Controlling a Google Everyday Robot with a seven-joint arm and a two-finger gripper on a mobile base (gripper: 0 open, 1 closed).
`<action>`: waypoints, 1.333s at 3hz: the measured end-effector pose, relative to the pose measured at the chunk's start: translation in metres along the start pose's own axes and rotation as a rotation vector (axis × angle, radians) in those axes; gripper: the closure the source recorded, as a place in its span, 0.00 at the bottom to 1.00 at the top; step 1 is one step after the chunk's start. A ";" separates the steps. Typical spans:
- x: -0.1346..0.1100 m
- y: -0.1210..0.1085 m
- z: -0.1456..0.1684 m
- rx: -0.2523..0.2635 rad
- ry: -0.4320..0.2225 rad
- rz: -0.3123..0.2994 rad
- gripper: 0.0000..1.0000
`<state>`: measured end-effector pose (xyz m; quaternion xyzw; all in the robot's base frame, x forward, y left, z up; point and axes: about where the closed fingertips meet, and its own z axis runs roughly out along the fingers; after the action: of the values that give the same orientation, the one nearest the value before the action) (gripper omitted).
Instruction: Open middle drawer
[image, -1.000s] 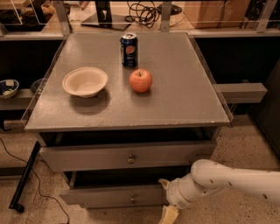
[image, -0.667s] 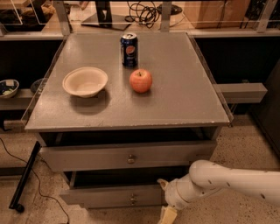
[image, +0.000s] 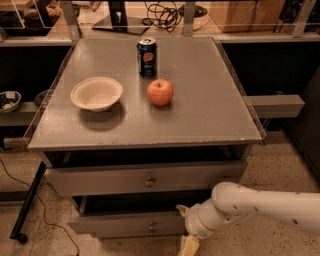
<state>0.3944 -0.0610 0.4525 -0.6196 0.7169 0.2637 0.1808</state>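
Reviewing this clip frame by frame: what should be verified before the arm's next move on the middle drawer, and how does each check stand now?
1. View of the middle drawer and its knob: ok.
2. The gripper at the knob: not ok; it sits lower and to the right, at the picture's bottom edge.
3. How far the drawer is out: cannot tell; a dark gap shows above its front.
4. The bowl, can and apple back from the tabletop front edge: ok.
5. Drawer's outward path free: cannot tell.

Pincer (image: 185, 231) low, white arm (image: 272, 205) outstretched
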 end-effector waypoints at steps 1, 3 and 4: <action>-0.006 -0.003 0.006 -0.008 0.049 -0.026 0.00; -0.011 -0.003 0.019 -0.034 0.080 -0.045 0.00; -0.011 -0.003 0.019 -0.035 0.080 -0.045 0.19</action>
<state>0.3979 -0.0407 0.4433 -0.6486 0.7048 0.2469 0.1472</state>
